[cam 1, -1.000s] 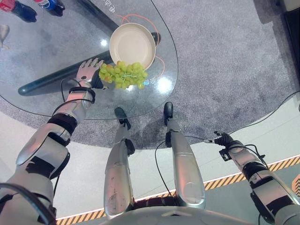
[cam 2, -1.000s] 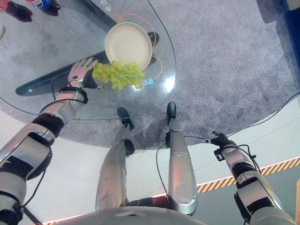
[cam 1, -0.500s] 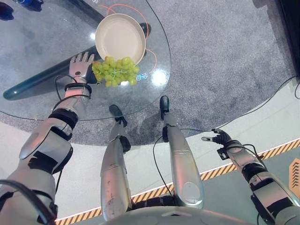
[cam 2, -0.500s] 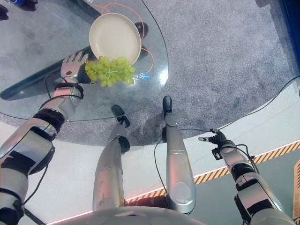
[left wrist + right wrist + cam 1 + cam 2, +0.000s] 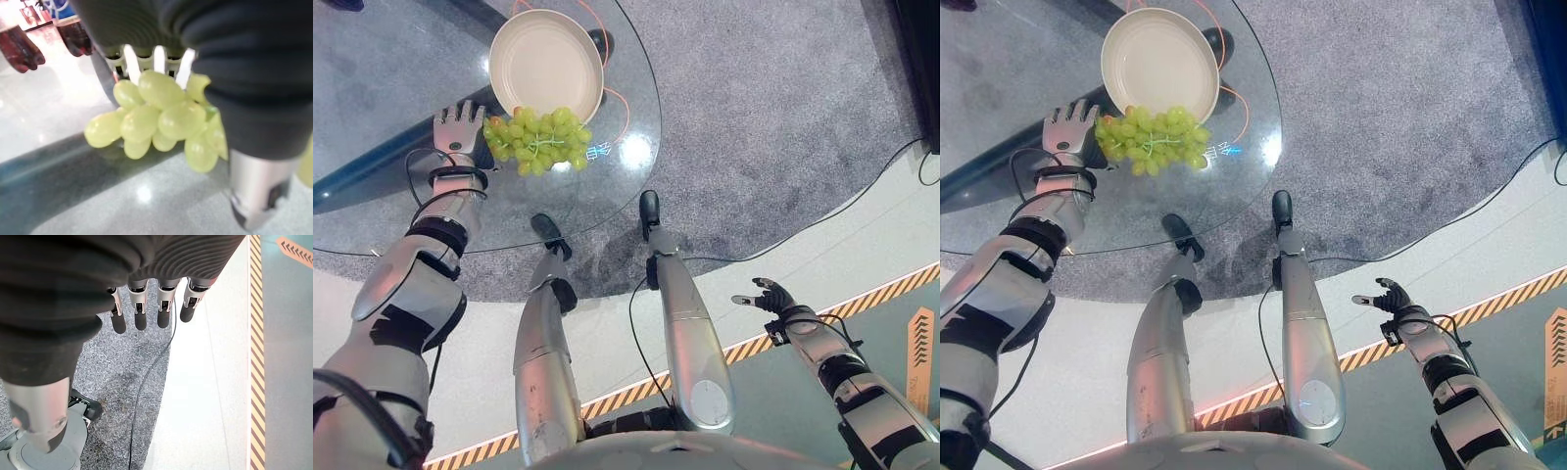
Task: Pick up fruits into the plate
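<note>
I see the bunch of green grapes lying on the glass table, its long axis running sideways across my view, from the left robot hand toward the table's right edge. Its far side touches or overlaps the near rim of the cream plate. The left robot hand lies at the bunch's left end with fingers stretched out fairly straight; in its wrist view the grapes press right against the fingers, but I cannot tell whether anything is pinched. The right robot hand hangs low beside the body over the floor, fingers loosely spread, holding nothing.
</note>
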